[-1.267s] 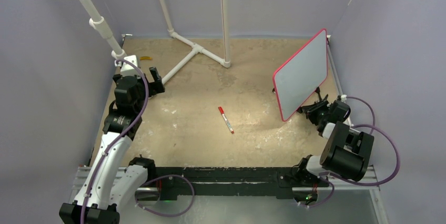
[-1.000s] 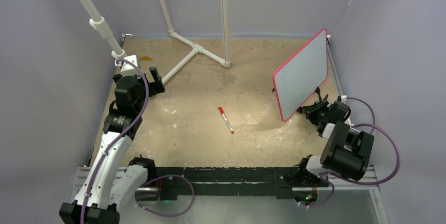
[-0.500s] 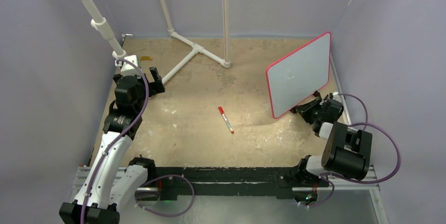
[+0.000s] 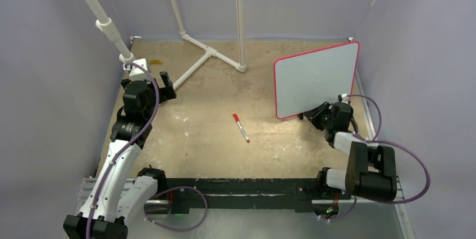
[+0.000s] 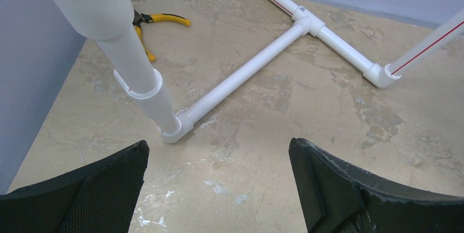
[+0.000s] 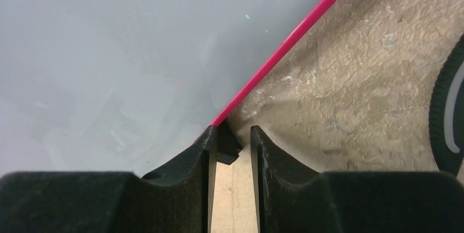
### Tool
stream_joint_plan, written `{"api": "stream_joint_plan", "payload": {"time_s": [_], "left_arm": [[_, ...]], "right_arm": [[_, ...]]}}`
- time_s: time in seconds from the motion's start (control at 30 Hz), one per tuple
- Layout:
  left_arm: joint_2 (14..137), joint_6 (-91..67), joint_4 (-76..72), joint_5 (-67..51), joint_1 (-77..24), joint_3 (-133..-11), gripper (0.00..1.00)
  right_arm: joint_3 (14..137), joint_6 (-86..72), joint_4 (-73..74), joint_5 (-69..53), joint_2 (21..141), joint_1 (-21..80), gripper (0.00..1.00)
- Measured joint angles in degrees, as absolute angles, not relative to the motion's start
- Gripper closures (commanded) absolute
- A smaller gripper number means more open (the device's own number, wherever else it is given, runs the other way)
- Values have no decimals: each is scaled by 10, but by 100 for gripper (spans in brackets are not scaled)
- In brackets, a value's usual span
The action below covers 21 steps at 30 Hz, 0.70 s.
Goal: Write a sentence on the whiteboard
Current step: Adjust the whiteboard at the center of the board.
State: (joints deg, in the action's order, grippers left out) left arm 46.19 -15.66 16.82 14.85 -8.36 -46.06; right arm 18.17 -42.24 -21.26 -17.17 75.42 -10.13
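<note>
The sandy table (image 4: 213,138) is carrying a white pipe frame (image 4: 209,54), whose floor bars are spreading across the far half while its posts are rising out of view. The whiteboard (image 4: 314,82) is standing nearly upright to the right of the pipe frame, well apart from it, with its face turning toward the arm bases. The frame's nearest post is standing between the board and the left arm.

The right gripper (image 4: 314,113) is reaching in below the board's lower edge, on the side away from the pipe frame. In the right wrist view its fingers (image 6: 199,162) are sitting close together by the board's small black foot (image 6: 227,150) beside the red rim. The left gripper (image 4: 166,84) is hovering just left of the pipe frame's diagonal floor bar with its jaws spread wide, holding nothing.

A red-capped marker (image 4: 241,127) is lying in front of the pipe frame on bare table, with nothing covering it. Yellow-handled pliers (image 5: 164,21) are lying to the left of the pipe frame, near its slanted post.

A second ago the board was showing at a sharper slant and farther from the pipe frame. It is now facing more nearly forward, and the right arm is folding in with it. The left arm, marker and pliers are staying put.
</note>
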Motion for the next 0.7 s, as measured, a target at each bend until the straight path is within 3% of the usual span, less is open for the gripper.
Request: {"api": "stream_joint_plan", "payload": {"time_s": [0.33, 0.7], "left_arm": [[463, -157, 168, 143, -84, -461, 1], [466, -157, 168, 137, -84, -461, 1]], "right_arm": [[167, -410, -152, -125, 607, -88, 52], [179, -370, -143, -119, 652, -65, 46]]}}
